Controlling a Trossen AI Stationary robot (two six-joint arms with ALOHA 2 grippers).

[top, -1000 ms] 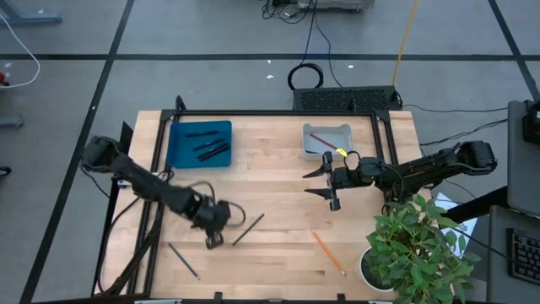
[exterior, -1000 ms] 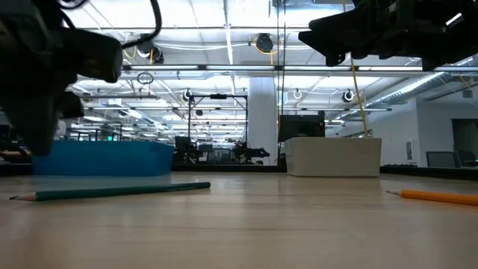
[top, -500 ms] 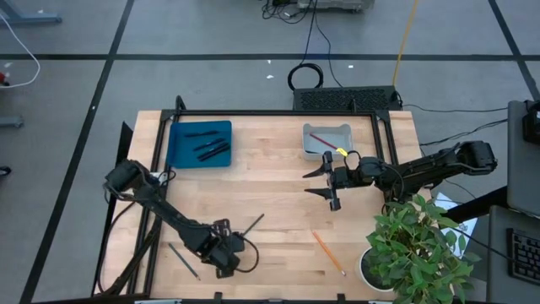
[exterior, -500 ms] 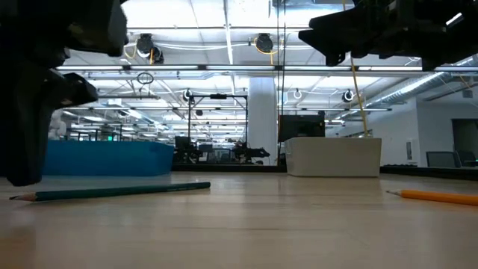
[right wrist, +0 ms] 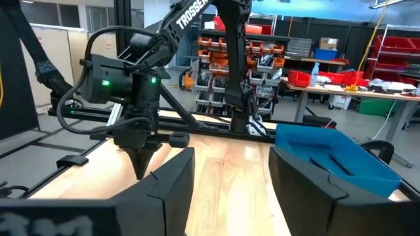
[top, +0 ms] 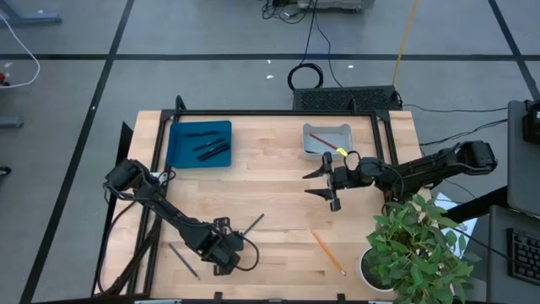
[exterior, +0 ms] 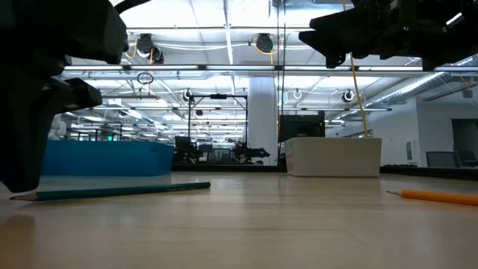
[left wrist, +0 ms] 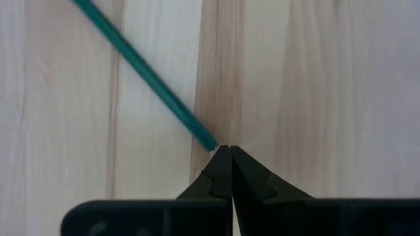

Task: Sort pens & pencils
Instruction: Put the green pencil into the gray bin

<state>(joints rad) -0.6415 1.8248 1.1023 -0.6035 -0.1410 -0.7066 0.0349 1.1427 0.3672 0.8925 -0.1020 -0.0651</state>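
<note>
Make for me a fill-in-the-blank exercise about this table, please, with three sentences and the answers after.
1. The pens lie in the ____ tray.
2. The left gripper has its jaws ____, beside the tip of the green pencil.
3. The orange pencil lies on the table near the ____.

Missing words: blue; shut; plant

bare tabletop between arms, blue tray and white bin along far edge
</note>
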